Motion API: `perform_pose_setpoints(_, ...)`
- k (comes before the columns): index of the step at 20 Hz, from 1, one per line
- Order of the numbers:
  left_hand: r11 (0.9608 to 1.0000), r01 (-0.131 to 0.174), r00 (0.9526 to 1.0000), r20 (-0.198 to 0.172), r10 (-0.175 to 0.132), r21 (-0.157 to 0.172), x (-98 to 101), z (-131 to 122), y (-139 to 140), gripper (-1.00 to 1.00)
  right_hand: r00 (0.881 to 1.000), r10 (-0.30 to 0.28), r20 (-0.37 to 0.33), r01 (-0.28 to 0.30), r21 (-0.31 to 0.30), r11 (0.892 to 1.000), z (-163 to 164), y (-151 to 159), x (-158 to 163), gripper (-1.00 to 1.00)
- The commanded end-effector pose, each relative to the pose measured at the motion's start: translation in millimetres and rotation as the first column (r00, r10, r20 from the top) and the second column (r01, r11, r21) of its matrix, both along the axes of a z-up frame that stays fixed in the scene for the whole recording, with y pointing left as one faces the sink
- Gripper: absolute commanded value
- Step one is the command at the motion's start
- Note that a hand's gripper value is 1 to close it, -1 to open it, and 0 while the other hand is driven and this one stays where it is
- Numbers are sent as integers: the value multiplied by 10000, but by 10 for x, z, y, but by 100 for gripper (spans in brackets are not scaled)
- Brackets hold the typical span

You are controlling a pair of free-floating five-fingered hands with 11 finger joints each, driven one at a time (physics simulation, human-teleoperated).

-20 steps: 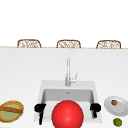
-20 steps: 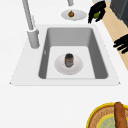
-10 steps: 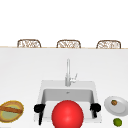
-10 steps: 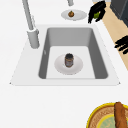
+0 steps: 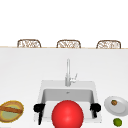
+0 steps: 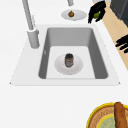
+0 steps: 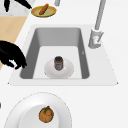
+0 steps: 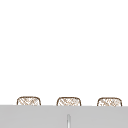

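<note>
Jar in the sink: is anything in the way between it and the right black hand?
Nothing visible. The right hand is at the sink front rim; the jar stands on a plate in the basin, open space between them.

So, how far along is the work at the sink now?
Done: the dark jar stands on a white plate in the sink basin. In hand: nothing; the left hand and right hand hover open at the basin's front edge. Left: neither hand touches the jar yet.
</note>
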State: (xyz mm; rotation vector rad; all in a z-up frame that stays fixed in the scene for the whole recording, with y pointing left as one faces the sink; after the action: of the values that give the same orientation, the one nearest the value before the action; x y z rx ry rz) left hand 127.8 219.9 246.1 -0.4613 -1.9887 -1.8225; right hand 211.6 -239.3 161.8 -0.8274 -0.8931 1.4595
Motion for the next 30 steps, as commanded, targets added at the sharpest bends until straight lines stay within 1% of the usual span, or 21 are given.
perform_pose_setpoints(1,10000,57,9985,-538,-57,-1,0,152,163,-100,10000,0,0,0,0,10000,0,0,0,0)
perform_pose_setpoints(2,10000,25,9978,-656,-26,-8,7,209,261,-100,10000,0,0,0,0,10000,0,0,0,0)
perform_pose_setpoints(5,10000,47,9957,-926,-49,-30,2,328,443,-100,10000,0,0,0,0,10000,0,0,0,0)
perform_pose_setpoints(11,10000,80,9929,-1189,-84,-37,-3,614,826,-100,10000,0,0,0,0,10000,0,0,0,0)
perform_pose_setpoints(13,9999,121,9918,-1275,-124,-34,-50,722,994,-100,10000,0,0,0,0,10000,0,0,0,0)
perform_pose_setpoints(14,9999,92,9906,-1367,-107,-118,-72,758,1096,-100,10000,0,0,0,0,10000,0,0,0,0)
perform_pose_setpoints(15,9999,99,9896,-1433,-116,-129,-82,786,1168,-100,10000,0,0,0,0,10000,0,0,0,0)
perform_pose_setpoints(18,9999,112,9890,-1473,-119,-54,-84,789,1402,-100,10000,0,0,0,0,10000,0,0,0,0)
perform_pose_setpoints(21,9999,117,9871,-1594,-124,-55,-70,772,1644,-100,10000,0,0,0,0,10000,0,0,0,0)
perform_pose_setpoints(24,9999,132,9844,-1754,-124,33,-64,726,1887,-100,10000,0,0,0,0,10000,0,0,0,0)
perform_pose_setpoints(25,9999,137,9841,-1771,-122,68,-47,694,1968,-100,10000,0,0,0,0,10000,0,0,0,0)
perform_pose_setpoints(26,9999,139,9855,-1690,-124,78,-29,618,2049,-100,10000,0,0,0,0,10000,0,0,0,0)
perform_pose_setpoints(27,9999,139,9859,-1666,-130,41,8,562,2130,-100,10000,0,0,0,0,10000,0,0,0,0)
perform_pose_setpoints(30,9999,137,9839,-1782,-131,24,185,379,2300,-100,10000,0,0,0,0,10000,0,0,0,0)
